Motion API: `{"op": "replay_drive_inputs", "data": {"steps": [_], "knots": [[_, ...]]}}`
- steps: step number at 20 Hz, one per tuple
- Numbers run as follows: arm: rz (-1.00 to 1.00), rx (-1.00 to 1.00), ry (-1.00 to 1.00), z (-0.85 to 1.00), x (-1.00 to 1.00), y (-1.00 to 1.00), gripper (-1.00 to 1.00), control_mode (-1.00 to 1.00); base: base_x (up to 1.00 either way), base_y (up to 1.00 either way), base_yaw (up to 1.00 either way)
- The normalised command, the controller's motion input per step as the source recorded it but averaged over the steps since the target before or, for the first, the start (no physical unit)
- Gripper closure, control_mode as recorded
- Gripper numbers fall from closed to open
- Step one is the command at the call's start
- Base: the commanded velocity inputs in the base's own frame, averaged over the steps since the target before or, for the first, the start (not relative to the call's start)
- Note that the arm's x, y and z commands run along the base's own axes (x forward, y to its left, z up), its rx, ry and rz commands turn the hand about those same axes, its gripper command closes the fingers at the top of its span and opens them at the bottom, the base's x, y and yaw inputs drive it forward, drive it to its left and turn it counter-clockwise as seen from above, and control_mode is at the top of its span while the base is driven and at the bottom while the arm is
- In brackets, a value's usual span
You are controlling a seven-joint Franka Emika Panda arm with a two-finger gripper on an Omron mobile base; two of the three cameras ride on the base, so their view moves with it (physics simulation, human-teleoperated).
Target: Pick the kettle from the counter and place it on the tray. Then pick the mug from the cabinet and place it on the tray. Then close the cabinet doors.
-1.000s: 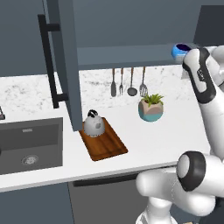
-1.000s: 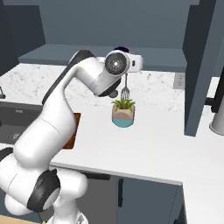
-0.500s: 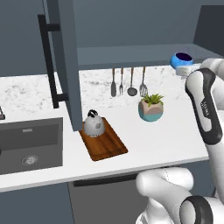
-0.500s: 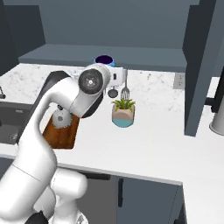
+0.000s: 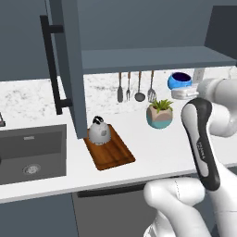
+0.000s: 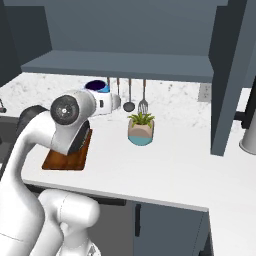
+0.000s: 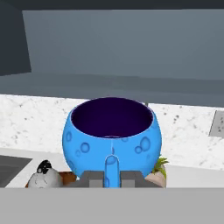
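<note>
Jaws (image 7: 112, 176) closed on handle of mug (image 7: 112, 135), pads (image 7: 91, 177) pressing it from both sides. Mug upright, mouth up, dark inside, held in air above surface (image 5: 152, 152), below cabinet (image 5: 152, 58) shelf, roughly over plant (image 5: 160, 114). Same mug in left base view (image 5: 178, 80) just at end of white hand; in right base view (image 6: 97, 87) half hidden behind arm.

Kettle (image 5: 98, 131) on tray (image 5: 113, 155), at tray's back end, upright, black knob on top. Also seen low left in hand view (image 7: 43, 176). Tray near front edge of surface, just right of sink (image 5: 30, 152), long side angled to front edge. In right base view tray (image 6: 65, 159) partly covered by arm.

Plant on surface toward back edge, right of tray, apart from it. Four utensils (image 5: 139, 88) hanging on back wall behind plant.

Left cabinet door (image 5: 69, 69) standing open, edge-on, black bar handle (image 5: 52, 65) on its left face. Right door (image 6: 232, 75) open as well.
</note>
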Motion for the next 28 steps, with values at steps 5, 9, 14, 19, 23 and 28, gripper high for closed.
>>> {"op": "replay_drive_inputs", "data": {"steps": [5, 9, 14, 19, 23, 28], "knots": [[0.03, -0.02, 0.11, -0.44, -0.12, 0.60, 1.00, -1.00, 0.00, 0.00, 0.00], [0.19, 0.00, 0.10, -0.41, 0.00, 0.49, 1.00, -1.00, 0.00, 0.00, 0.00], [0.15, 0.00, 0.03, -0.42, 0.05, 0.35, 1.00, -1.00, 0.00, 0.00, 0.00], [0.09, 0.00, 0.01, -0.45, 0.12, 0.29, 1.00, -1.00, 0.00, 0.00, 0.00], [0.07, 0.00, 0.03, -0.52, 0.03, 0.29, 1.00, -1.00, 0.00, 0.00, 0.00], [0.12, 0.00, 0.12, -0.38, 0.18, 0.19, 1.00, -1.00, 0.00, 0.00, 0.00]]}}
